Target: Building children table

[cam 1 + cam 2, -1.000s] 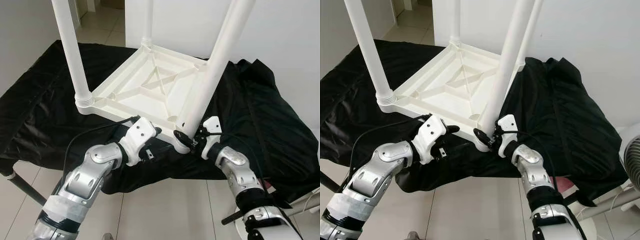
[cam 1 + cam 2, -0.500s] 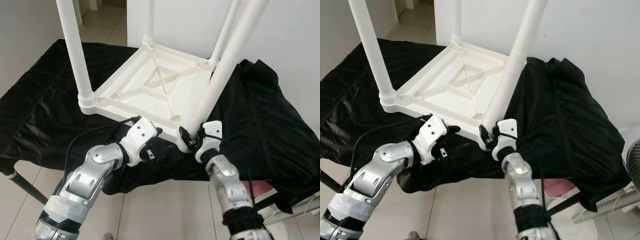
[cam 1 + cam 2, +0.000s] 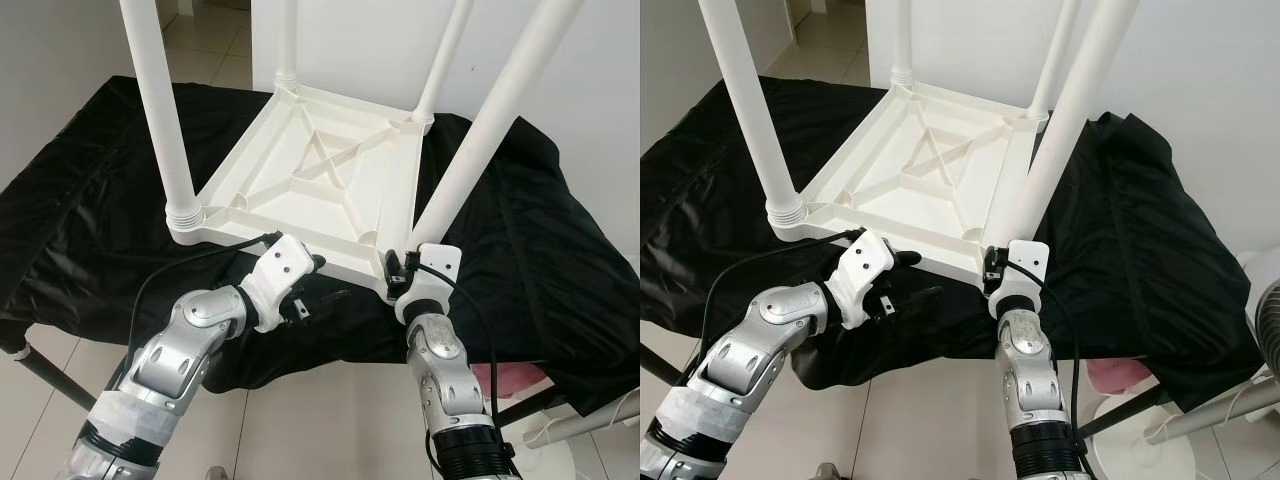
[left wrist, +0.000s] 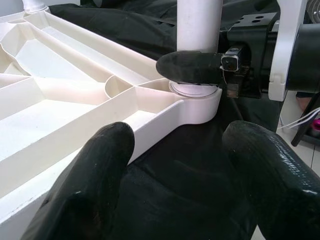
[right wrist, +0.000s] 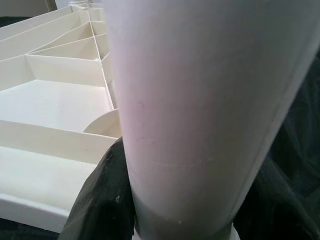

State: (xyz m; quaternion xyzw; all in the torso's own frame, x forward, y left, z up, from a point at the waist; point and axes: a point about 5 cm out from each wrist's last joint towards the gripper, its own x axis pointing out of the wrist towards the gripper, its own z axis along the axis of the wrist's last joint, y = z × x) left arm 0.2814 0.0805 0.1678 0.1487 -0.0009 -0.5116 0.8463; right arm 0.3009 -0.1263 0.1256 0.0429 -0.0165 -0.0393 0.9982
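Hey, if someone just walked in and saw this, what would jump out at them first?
An upside-down white plastic table lies on a black cloth, its long white legs pointing up. At the near corner, the right gripper is clamped around the base of the near leg where it enters its socket. The left gripper hovers open beside the table's near edge.

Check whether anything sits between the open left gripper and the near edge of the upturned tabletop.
Nothing visible does. The left gripper is open at the tabletop's near edge, over black cloth. The right gripper grips the leg at the corner socket.
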